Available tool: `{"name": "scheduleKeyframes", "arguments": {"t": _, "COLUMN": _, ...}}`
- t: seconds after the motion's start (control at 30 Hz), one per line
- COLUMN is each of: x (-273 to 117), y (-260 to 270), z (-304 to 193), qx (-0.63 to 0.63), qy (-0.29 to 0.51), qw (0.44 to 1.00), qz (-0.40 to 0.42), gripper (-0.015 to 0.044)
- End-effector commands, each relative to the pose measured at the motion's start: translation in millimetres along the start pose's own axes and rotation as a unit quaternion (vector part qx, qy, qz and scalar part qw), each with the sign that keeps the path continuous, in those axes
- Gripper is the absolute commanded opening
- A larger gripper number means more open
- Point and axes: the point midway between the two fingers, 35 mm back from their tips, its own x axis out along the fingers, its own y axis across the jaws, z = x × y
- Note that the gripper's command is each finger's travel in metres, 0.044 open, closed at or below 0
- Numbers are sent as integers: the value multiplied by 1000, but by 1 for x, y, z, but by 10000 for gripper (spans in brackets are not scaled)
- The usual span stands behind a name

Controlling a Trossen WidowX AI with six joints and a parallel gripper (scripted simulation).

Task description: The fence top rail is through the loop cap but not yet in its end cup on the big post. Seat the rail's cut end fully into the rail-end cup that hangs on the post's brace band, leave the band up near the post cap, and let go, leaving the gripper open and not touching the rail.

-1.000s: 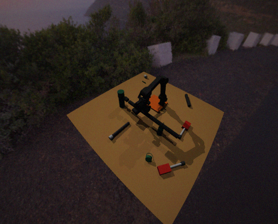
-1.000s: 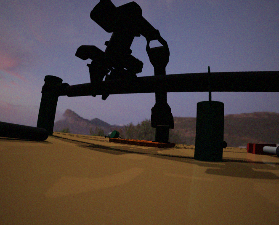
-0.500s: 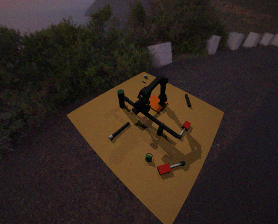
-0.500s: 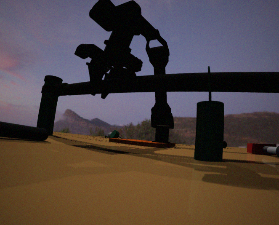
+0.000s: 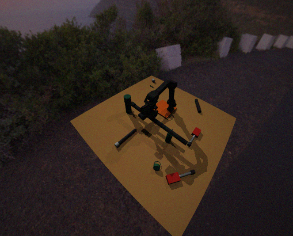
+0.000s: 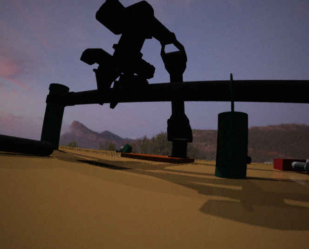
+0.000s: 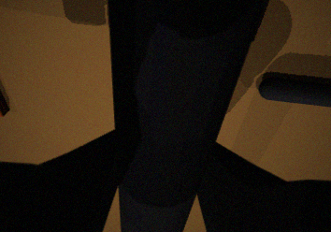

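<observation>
Held up off the surface (image 5: 131,162) (image 6: 122,214) (image 7: 56,77), the rail (image 5: 170,129) (image 6: 202,91) (image 7: 173,100) — running through the loop cap (image 5: 168,137) (image 6: 231,107) at one stretch and reaching the rail-end cup (image 5: 133,104) (image 6: 69,98) with its cut end. Looks in line with the cup and at or just inside its mouth; cannot tell how deep, dark on dark as it is. Closed on the rail between cup and loop, nearer the cup, the hand (image 5: 144,115) (image 6: 106,103) (image 7: 159,136), probably so as to steer the cut end and push along the rail's length without tilting it. Carried by the loop farther along, so not hanging from the grip alone. Cup borne by the brace band (image 5: 128,99) (image 6: 51,98), set high on the big post (image 5: 128,108) (image 6: 51,123), close under the post cap (image 5: 127,96) (image 6: 58,87) — just where wanted, level with the rail. Seems to call next for a steady push toward the post until fully seated, then opening and backing off clear. Could go wrong by shoving off-axis, turning the cup or dragging the band down, or by letting go too soon. Lying apart on the surface, seemingly not needed here, a loose dark tube (image 5: 126,138) (image 6: 17,144) (image 7: 296,90).
</observation>
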Motion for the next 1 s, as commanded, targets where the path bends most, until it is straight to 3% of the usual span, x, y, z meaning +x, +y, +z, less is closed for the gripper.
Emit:
{"name": "scheduleKeyframes", "arguments": {"t": 0.0, "x": 0, "y": -1, "z": -11, "qx": 3, "qy": 6, "qw": 1000, "qz": -3, "gripper": 0}}
{"name": "scheduleKeyframes", "arguments": {"t": 0.97, "x": 4, "y": 0, "z": -17, "qx": 1, "qy": 4, "qw": 1000, "qz": 0, "gripper": 0}}
